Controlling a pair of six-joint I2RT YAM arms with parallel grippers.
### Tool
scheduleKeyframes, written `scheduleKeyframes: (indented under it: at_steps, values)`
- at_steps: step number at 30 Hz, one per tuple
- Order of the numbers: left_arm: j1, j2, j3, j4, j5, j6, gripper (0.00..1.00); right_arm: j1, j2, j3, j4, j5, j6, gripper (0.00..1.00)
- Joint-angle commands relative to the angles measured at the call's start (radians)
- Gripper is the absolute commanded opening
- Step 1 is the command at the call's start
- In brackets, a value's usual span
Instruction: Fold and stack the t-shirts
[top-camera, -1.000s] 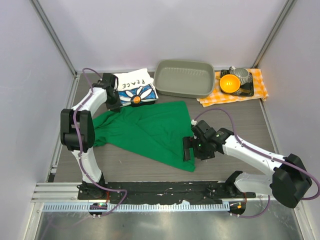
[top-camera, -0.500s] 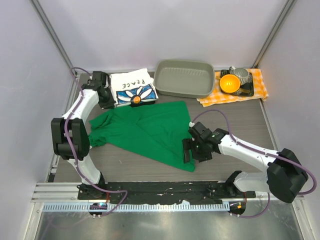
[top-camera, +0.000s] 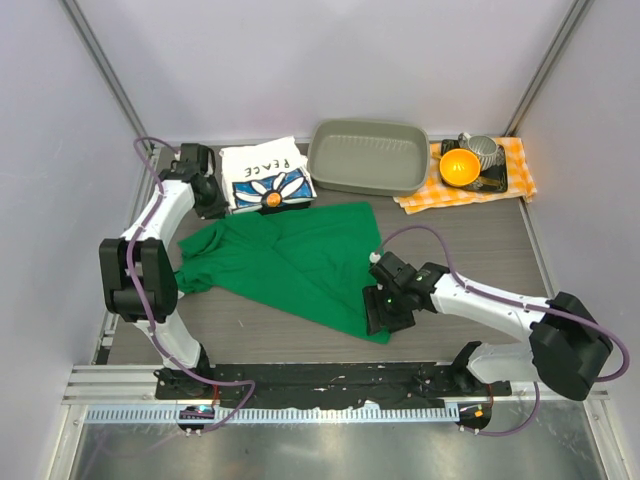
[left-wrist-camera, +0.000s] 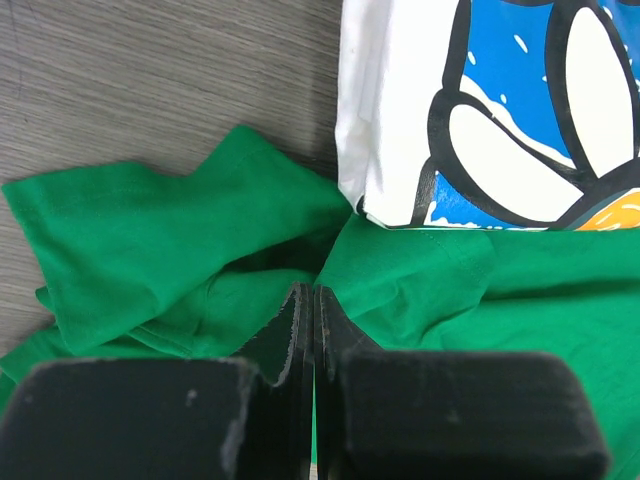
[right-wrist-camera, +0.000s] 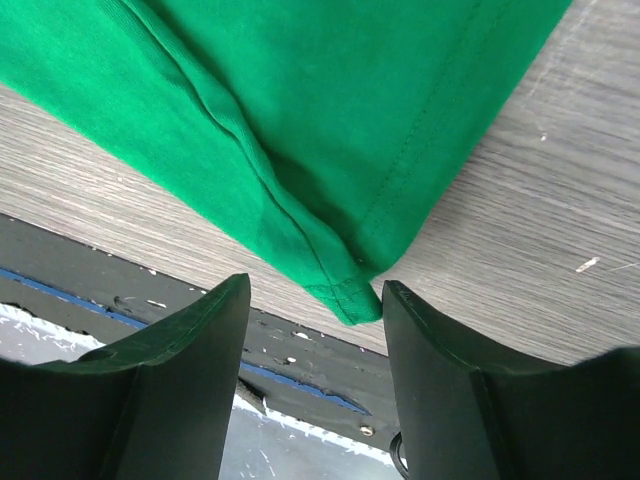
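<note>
You are working over a grey table with a fine wood-grain finish, scuffed near its front edge. The largest thing on it is the green t-shirt, soft knit cloth spread flat in a rough triangle across the middle, rumpled and bunched at its left end. Its near-right corner is a neat point with a stitched hem. Behind it sits a grey rectangular tray, smooth, with rounded corners and sloping walls. To the left of the tray lies the white t-shirt, folded into a rough square, its "PEACE" lettering and blue daisy print facing up. Its near edge touches the green one. At the back right, an orange-and-white checked cloth carries a glossy orange bowl.

Your right gripper has its fingers apart, one on either side of that hemmed corner, which lies between them ungripped. Your left gripper has its fingers pressed flat together with nothing between them. It hangs over the bunched green folds just beside the corner of the white t-shirt
</note>
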Motion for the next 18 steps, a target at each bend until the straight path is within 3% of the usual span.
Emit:
scheduleKeyframes:
  at_steps: [1,4,7,8,11,18]
  values:
    - [0.009,-0.018,-0.006,0.030,0.016,-0.011,0.00,0.030,0.013,-0.021,0.047,-0.017,0.031,0.61]
    - [0.011,-0.019,-0.007,0.032,0.016,-0.011,0.00,0.044,0.019,-0.023,0.051,-0.012,0.039,0.55]
    - [0.012,-0.029,-0.010,0.032,0.018,-0.014,0.00,0.050,0.019,-0.013,0.041,0.004,0.041,0.34]
    - [0.011,-0.032,-0.013,0.033,0.018,-0.014,0.00,0.051,0.018,-0.009,0.039,0.009,0.041,0.21]
    - [0.012,-0.039,-0.018,0.032,0.018,-0.016,0.00,0.050,0.023,-0.007,0.031,0.023,0.039,0.01]
    - [0.012,-0.143,-0.020,0.030,0.087,-0.036,0.00,0.064,-0.034,0.088,-0.053,0.162,0.021,0.01]
